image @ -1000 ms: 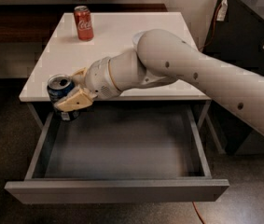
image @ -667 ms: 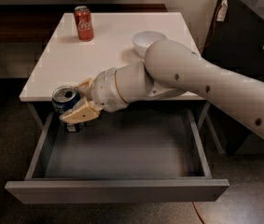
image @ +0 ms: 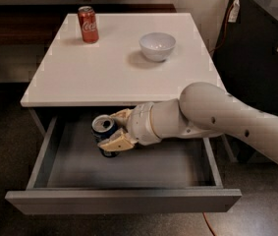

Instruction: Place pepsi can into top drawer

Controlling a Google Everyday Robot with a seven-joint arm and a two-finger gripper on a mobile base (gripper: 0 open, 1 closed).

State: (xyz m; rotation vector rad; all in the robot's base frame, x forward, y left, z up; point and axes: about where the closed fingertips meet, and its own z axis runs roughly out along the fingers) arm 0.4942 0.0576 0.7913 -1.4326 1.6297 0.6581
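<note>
With its silver top showing above a dark blue body, the can (image: 102, 127) sits gripped between the gripper's (image: 112, 132) fingers inside the open drawer (image: 124, 201), left of middle, seemingly just off the floor; the arm (image: 212, 117) reaches in from the right.

Pepsi can (image: 104, 131): painted metal, dark blue, with a bare silver top and a dull sheen. Gripper (image: 113, 130) is seen over the open top drawer (image: 124, 200), clamped around the can. Its fingers (image: 115, 142) look like matt tan plastic. Arm (image: 217, 114) shell: smooth off-white plastic, satin finish. Drawer is finished flat matt grey; material cannot be told. Table (image: 94, 73) top: smooth white, low gloss. Bowl (image: 157, 45): glossy white. Red can (image: 88, 24): shiny painted metal.
</note>
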